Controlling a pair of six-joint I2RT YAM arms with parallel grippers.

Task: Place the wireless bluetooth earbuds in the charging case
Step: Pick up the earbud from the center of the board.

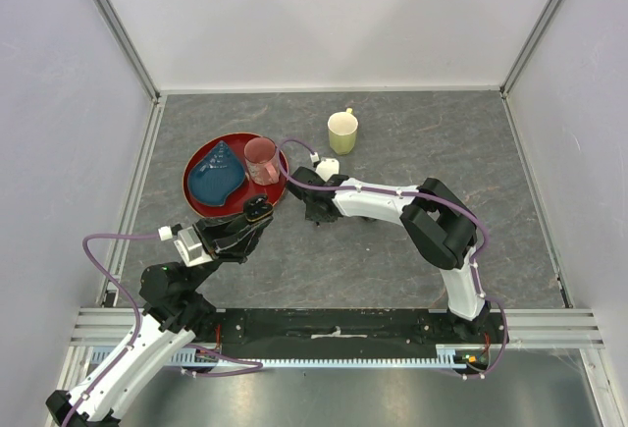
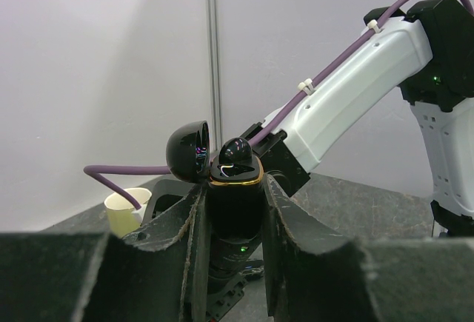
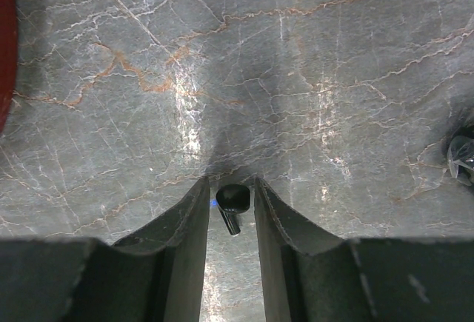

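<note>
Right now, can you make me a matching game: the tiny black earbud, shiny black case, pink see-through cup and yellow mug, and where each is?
Things:
1 tiny black earbud
2 shiny black charging case
3 pink see-through cup
4 pale yellow mug

Places:
A on the red round tray
B between the right gripper's open fingers
C standing on the grey table
D in the left gripper

Pairs: 1-B; 2-D; 3-A; 4-C
</note>
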